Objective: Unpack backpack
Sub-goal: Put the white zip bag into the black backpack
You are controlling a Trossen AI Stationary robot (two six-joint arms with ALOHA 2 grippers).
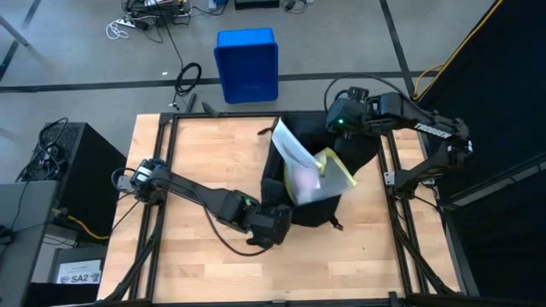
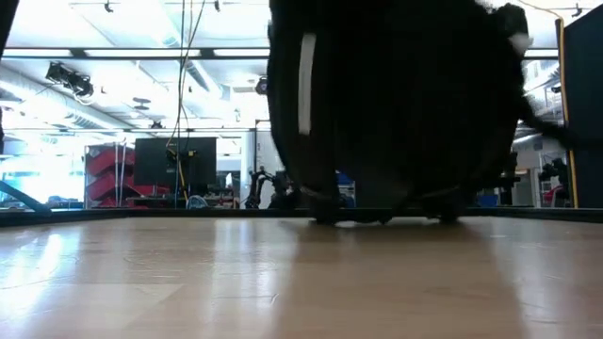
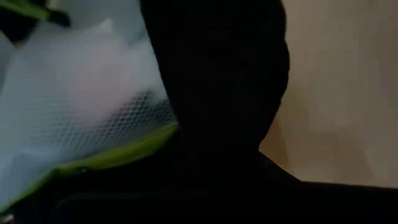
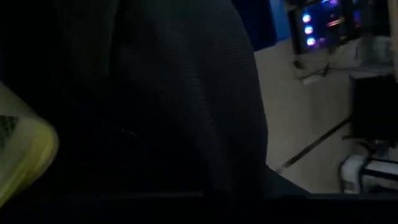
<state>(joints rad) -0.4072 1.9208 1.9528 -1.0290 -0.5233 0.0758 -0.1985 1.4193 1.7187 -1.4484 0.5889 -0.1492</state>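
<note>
High view: the backpack (image 1: 320,183) stands on the table (image 1: 196,162), right of the middle, with a white sheet (image 1: 294,158) and a yellow folder (image 1: 337,170) sticking out. The left gripper (image 1: 277,217) is closed on its near-left edge; the right gripper (image 1: 341,119) is closed at its far side. Low view: the backpack (image 2: 396,104) stands upright with a white stripe (image 2: 305,85). Left wrist view: white mesh (image 3: 81,112) beside black fabric.

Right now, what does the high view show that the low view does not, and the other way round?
Only the high view shows the white and yellow items sticking out of the backpack, the blue bin beyond the table, and both arms: the left hand and the right hand at opposite edges of the backpack. Only the low view shows the backpack's white stripe and the room behind. Both show the backpack on the wooden table.
</note>
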